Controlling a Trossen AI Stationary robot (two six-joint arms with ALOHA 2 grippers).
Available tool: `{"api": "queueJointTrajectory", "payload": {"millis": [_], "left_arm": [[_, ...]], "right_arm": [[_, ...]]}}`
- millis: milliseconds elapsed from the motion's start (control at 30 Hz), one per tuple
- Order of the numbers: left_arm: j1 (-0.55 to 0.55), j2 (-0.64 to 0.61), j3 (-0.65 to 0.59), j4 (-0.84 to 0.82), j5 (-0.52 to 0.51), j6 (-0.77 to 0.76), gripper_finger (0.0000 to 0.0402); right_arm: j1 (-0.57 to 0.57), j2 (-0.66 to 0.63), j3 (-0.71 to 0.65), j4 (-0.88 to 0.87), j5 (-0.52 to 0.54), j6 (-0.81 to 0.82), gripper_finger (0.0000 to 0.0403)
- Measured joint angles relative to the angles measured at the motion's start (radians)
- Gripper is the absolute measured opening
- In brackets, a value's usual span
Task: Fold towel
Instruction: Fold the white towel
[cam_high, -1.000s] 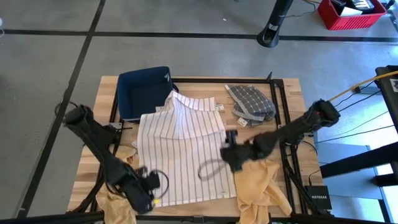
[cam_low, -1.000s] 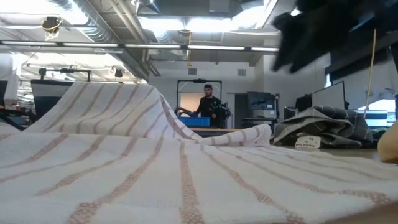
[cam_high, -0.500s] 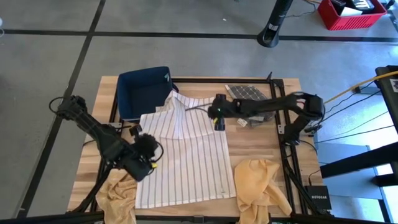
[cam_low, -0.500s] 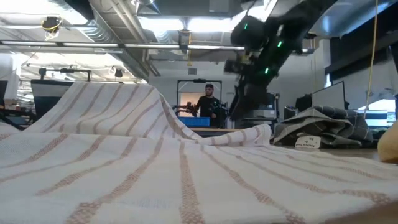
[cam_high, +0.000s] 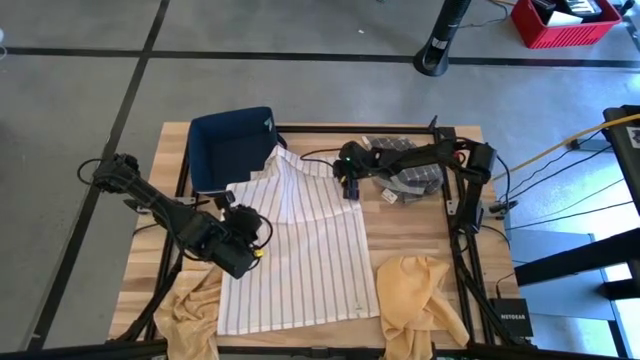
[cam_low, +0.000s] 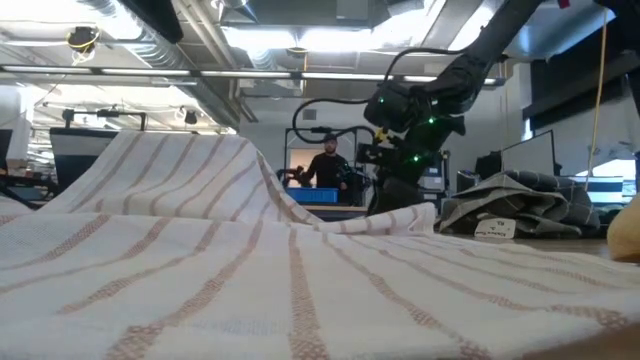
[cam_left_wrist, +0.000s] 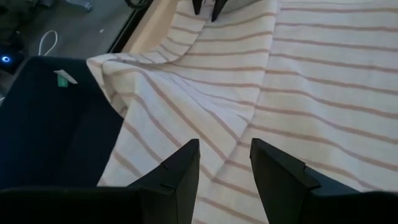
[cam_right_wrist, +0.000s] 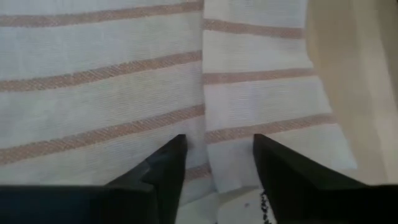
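Observation:
The white towel with thin brown stripes (cam_high: 300, 250) lies spread on the table, and its far-left corner is draped over the rim of a navy bin (cam_high: 232, 145). My left gripper (cam_high: 255, 232) is open above the towel's left part, over a raised crease (cam_left_wrist: 249, 118) near the bin. My right gripper (cam_high: 347, 188) is open, pointing down just above the towel's far-right corner (cam_right_wrist: 267, 124). In the low view the towel (cam_low: 250, 260) fills the foreground, with my right gripper (cam_low: 400, 190) behind it.
A grey checked cloth (cam_high: 405, 165) lies bunched at the table's far right. Two yellow cloths sit at the near edge, one on the right (cam_high: 415, 295) and one on the left (cam_high: 190, 315). A person (cam_low: 328, 165) stands in the room beyond.
My left gripper has moved from the towel's near-left corner toward the far edge, over the towel's left part. My right gripper has swung from the towel's right middle toward the far edge and come down at the far-right corner. The towel has stayed put.

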Motion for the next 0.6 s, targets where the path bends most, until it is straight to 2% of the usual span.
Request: {"api": "queueJointTrajectory", "payload": {"millis": [300,433,600], "left_arm": [[0.000,0.000,0.000,0.032,-0.001,0.017,0.0137],[0.000,0.000,0.000,0.032,-0.001,0.021,0.0137],[0.000,0.000,0.000,0.030,-0.001,0.021,0.0137]], "right_arm": [[0.002,0.003,-0.002,-0.006,0.090,-0.055,0.0013],[0.002,0.001,-0.003,-0.010,0.160,-0.062,0.0013],[0.020,-0.057,-0.004,-0.044,0.119,-0.073,0.0005]]}}
